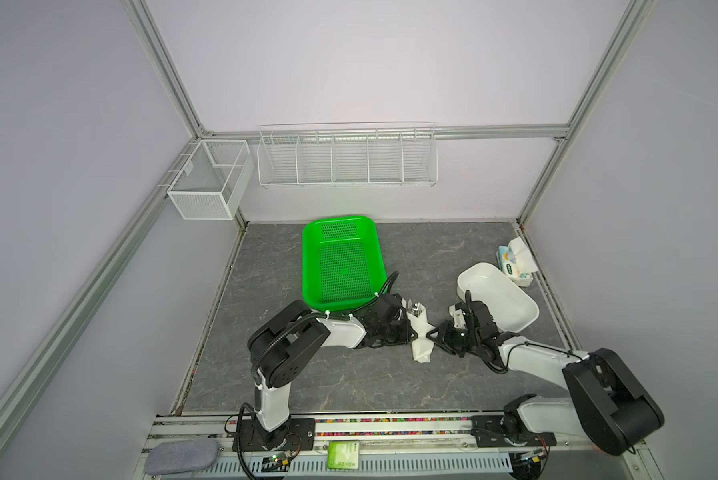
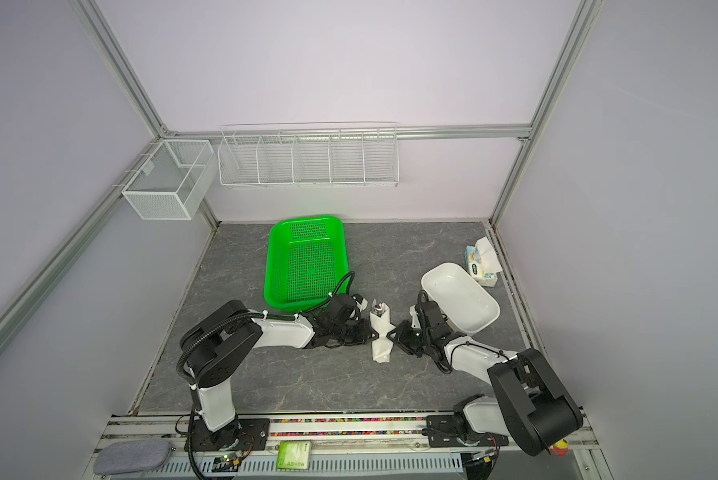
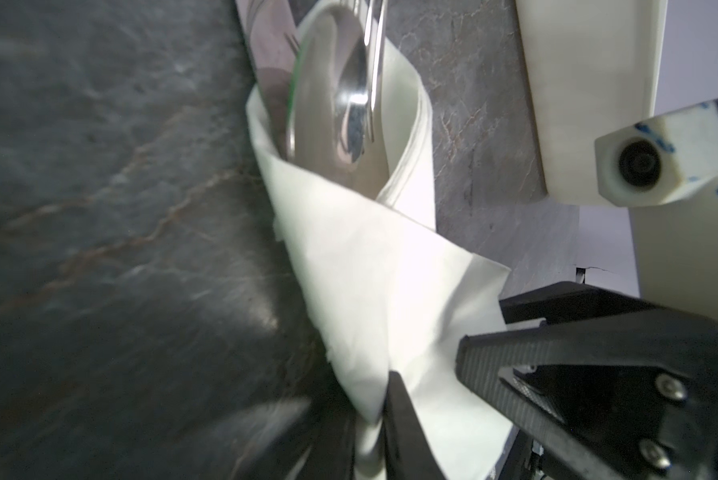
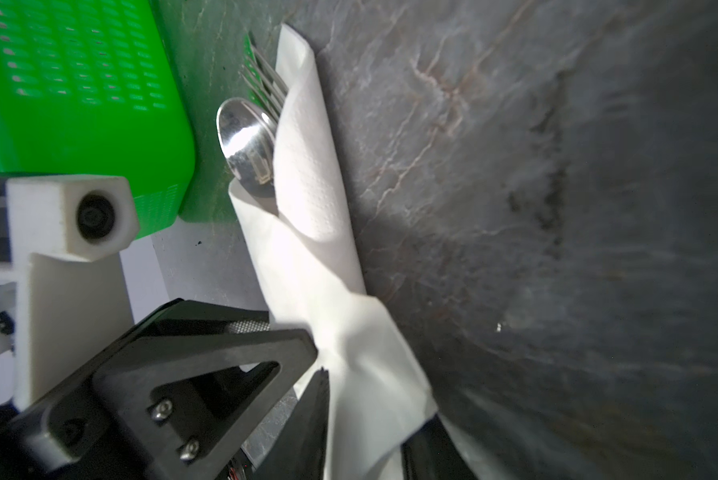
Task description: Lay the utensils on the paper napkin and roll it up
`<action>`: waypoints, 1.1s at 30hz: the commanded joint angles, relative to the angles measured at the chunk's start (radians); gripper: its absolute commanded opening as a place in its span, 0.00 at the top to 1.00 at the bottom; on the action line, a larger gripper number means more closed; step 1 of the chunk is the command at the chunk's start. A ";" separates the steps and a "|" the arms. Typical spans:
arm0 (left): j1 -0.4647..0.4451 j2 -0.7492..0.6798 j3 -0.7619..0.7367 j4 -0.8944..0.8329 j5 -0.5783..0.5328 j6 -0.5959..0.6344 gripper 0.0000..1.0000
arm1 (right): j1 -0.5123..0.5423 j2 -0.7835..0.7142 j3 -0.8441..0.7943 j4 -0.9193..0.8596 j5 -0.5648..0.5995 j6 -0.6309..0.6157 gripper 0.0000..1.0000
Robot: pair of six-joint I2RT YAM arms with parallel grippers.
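Note:
The white paper napkin (image 1: 420,334) (image 2: 381,334) lies on the grey table, wrapped into a cone around the utensils (image 1: 416,308) (image 2: 380,308), whose shiny heads stick out of its far end. The right wrist view shows the spoon bowl (image 4: 245,141) and fork tines (image 4: 265,83) above the napkin (image 4: 307,249). My left gripper (image 1: 409,334) (image 3: 369,419) meets the roll from the left, shut on a fold of the napkin (image 3: 369,270). From the right, my right gripper (image 1: 434,334) (image 4: 373,415) has its jaws apart, straddling the roll's narrow middle.
A green perforated basket (image 1: 306,266) stands just behind the left gripper. To the right, behind the right arm, a white oval dish (image 1: 529,316) sits, with a blue-and-white tissue pack (image 1: 515,262) beyond it. Wire racks (image 1: 346,158) hang on the back wall.

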 commanded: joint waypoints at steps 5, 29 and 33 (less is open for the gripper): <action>-0.002 0.039 0.015 -0.032 0.012 0.006 0.86 | 0.023 0.061 0.035 -0.002 -0.006 -0.017 0.64; -0.005 -0.012 -0.010 -0.028 -0.030 0.000 0.73 | 0.053 0.136 0.059 0.012 0.025 -0.027 0.84; -0.004 -0.054 -0.041 -0.027 -0.050 -0.005 0.65 | 0.048 0.115 0.059 0.012 0.019 -0.034 0.87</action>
